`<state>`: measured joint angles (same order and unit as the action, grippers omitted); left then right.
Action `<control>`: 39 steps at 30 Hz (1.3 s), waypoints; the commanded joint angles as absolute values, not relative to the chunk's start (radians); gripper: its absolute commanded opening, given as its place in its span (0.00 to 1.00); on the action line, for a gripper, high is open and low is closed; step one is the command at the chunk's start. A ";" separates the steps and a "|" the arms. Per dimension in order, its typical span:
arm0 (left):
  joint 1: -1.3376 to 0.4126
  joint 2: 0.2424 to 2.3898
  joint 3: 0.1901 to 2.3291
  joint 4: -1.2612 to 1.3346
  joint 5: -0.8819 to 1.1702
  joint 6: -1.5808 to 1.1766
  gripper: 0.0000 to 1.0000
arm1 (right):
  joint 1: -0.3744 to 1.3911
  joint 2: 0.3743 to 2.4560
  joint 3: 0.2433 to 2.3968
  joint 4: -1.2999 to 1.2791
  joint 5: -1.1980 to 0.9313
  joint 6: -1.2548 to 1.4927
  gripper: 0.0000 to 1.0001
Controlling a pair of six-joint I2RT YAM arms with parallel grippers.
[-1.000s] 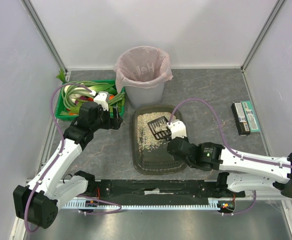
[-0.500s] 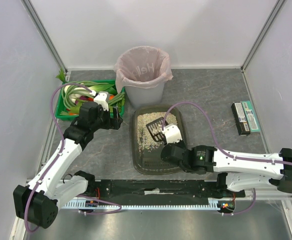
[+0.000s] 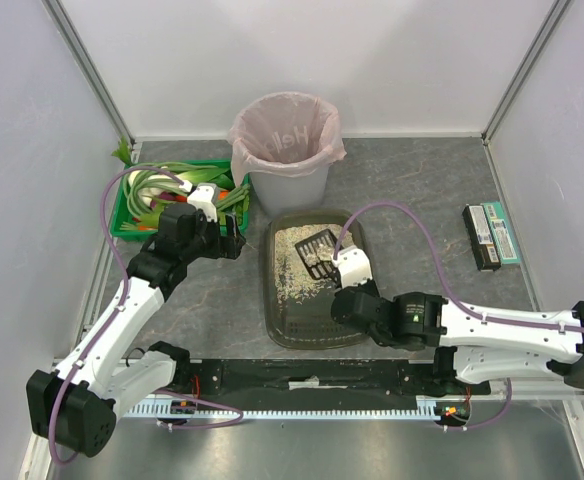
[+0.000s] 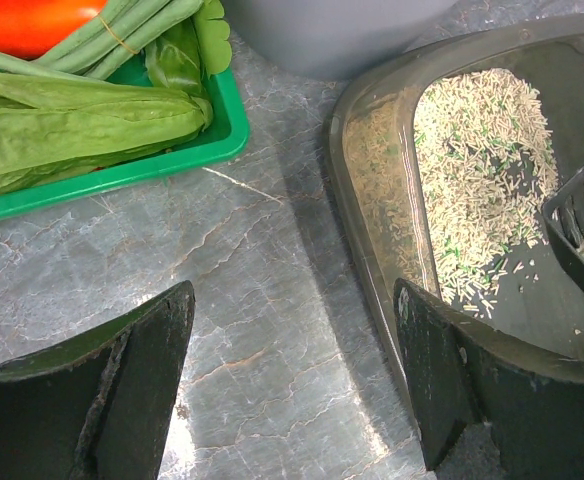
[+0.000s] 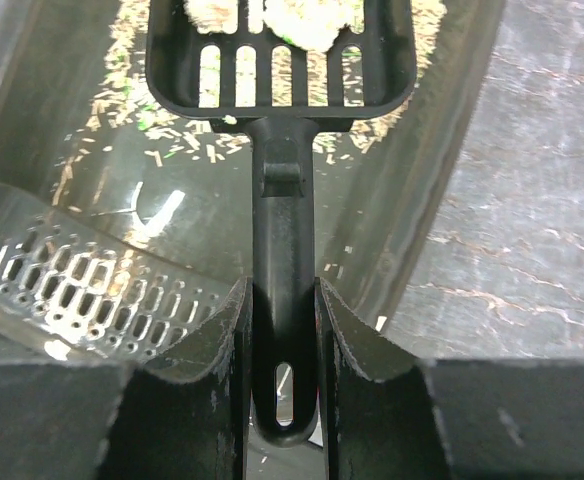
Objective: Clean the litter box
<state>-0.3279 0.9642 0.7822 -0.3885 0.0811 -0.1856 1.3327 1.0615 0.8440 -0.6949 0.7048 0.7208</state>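
Nearest to me, the right jaws are clamped tight on the black handle of the scoop, one finger on each side of it. They sit over the near-right part of the litter box. The handle runs straight away from them towards the far end of the box.

The slotted head of the scoop is over the far half of the box. It carries a few pale clumps around its middle. I cannot tell whether the head rests on the litter or hangs just above it. The litter lies mostly in the far-left part of the box, and the ridged floor is bare at the near end.

The box itself lies flat on the tabletop, between my two arms. Its long side runs away from me.

The left jaws stand wide with nothing in them, over bare tabletop just beside the left rim of the box. From the left wrist, the right-hand finger overlaps that rim, and I cannot tell if it touches.

Further off to the left is a green crate of leafy vegetables. Behind the box stands a grey bin lined with a pink bag. Two flat boxes lie side by side on the right.
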 commanded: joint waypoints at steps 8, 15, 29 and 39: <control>-0.331 0.963 0.792 -0.373 0.084 -0.186 0.86 | 1.336 1.112 0.909 -0.864 0.877 0.780 0.00; -0.333 0.966 0.792 -0.374 0.095 -0.186 0.86 | 1.336 1.069 0.883 -0.774 0.891 0.736 0.00; -0.333 0.976 0.793 -0.373 0.110 -0.187 0.86 | 1.339 1.077 0.853 -0.712 0.814 0.635 0.00; -0.333 0.974 0.788 -0.371 0.106 -0.187 0.86 | 1.339 1.069 0.859 -0.719 0.771 0.680 0.00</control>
<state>-0.3294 0.9745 0.7818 -0.3893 0.0895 -0.1856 1.3445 1.0935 0.8436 -0.7277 0.7341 0.6785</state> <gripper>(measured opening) 0.865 0.322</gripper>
